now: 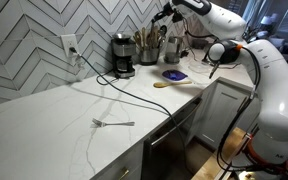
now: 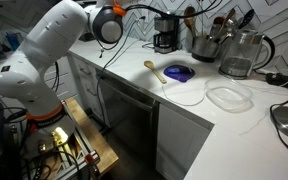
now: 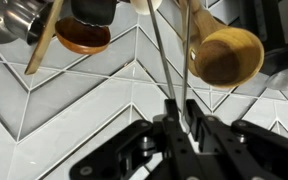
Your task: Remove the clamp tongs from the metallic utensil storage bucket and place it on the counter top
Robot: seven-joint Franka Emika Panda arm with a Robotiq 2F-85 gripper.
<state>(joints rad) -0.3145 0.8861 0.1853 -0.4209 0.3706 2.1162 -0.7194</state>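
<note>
White counter top (image 1: 44,125) is carrying a fork (image 1: 114,123) lying alone, with a black cable (image 1: 119,88) trailing across. A wooden spoon (image 1: 174,84) is lying just beside a blue dish (image 1: 174,74). A coffee maker (image 1: 123,55) and metallic utensil bucket (image 1: 147,50) are standing by the wall. A glass kettle (image 2: 242,55) and clear round dish (image 2: 229,96) are sitting near each other.

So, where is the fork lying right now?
In an exterior view the fork lies alone on the counter top near its front edge, well apart from the coffee maker and the wooden spoon.
</note>
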